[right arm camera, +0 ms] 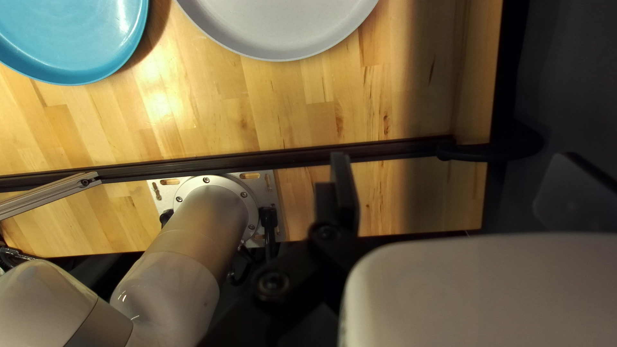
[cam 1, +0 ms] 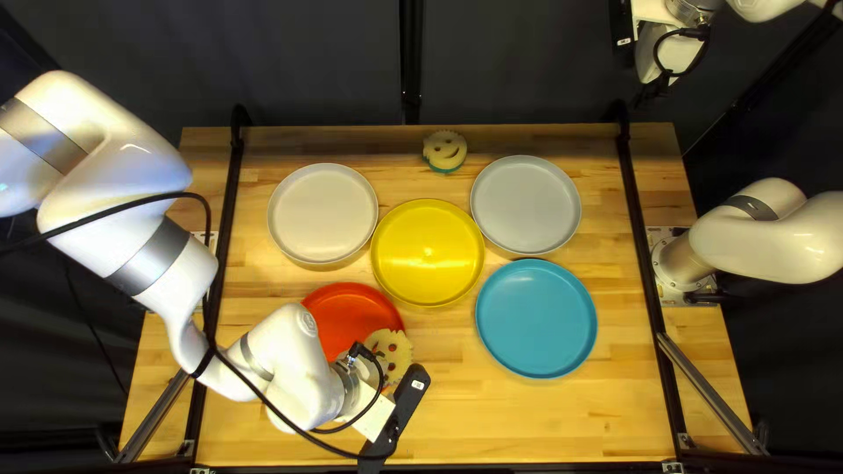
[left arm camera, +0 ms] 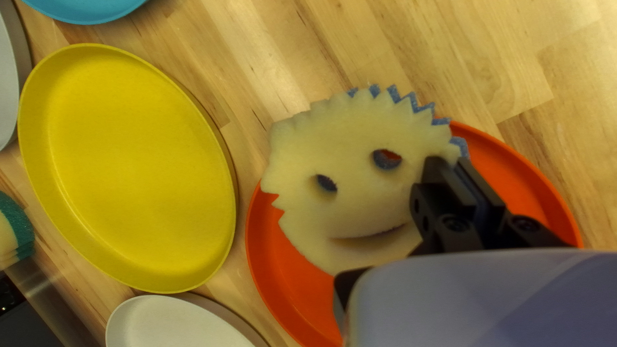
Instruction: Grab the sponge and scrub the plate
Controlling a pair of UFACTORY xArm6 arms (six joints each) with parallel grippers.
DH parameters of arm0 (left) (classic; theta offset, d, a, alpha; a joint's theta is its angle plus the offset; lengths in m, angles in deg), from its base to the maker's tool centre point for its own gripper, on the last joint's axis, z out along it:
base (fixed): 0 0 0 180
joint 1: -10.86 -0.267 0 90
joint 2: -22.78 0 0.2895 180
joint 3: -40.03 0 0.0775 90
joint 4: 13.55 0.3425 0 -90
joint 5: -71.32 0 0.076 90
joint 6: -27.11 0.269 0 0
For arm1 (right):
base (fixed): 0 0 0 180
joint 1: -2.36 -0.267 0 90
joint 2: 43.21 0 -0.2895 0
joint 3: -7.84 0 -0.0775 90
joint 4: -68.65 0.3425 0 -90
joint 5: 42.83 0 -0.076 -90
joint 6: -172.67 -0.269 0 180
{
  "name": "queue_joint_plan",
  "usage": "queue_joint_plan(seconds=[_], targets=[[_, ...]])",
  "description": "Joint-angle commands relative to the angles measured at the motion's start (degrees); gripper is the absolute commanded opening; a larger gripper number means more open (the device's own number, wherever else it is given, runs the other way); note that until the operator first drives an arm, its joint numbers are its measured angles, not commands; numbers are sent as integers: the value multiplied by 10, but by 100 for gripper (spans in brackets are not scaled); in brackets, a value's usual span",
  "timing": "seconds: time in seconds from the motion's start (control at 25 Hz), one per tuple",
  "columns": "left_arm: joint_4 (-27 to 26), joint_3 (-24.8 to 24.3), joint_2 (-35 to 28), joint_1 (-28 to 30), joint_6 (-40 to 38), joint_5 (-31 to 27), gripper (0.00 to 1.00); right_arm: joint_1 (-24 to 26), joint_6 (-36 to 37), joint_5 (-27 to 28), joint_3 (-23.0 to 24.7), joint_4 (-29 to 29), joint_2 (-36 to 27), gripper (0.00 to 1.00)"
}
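At the lower middle of the top left view my left gripper [cam 1: 406,399] is over the red-orange plate's near edge, its fingertips hidden. A cream smiley sponge [cam 1: 392,349] with a blue underside partly covers that plate [cam 1: 344,309]. In the left wrist view my left gripper [left arm camera: 454,166] has its fingers close together, pinching the rim of the sponge [left arm camera: 347,193]; the sponge face is toward the camera and overhangs the red-orange plate [left arm camera: 527,180]. My right gripper [cam 1: 652,89] is raised beyond the table's far edge; in the right wrist view this gripper [right arm camera: 457,183] stands open and empty.
A yellow plate [cam 1: 428,253] lies beside the red-orange one. Farther off are a white plate [cam 1: 322,213], a grey plate [cam 1: 526,204] and a second smiley sponge [cam 1: 445,151] with a green underside. The blue plate [cam 1: 536,318] sits right of the yellow one.
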Motion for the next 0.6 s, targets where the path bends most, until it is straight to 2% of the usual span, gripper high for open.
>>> queue_joint_plan(seconds=[0.04, 0.32, 0.6], targets=[[10, -4, -3, 9, -15, 0, 0, 0, 0, 0, 0, 0, 0, 100], [13, -13, 4, 14, -23, 10, 0, 0, 0, 0, 0, 0, 0, 100], [-23, -36, -6, 31, -9, 9, 0, 0, 0, 0, 0, 0, 0, 100]])
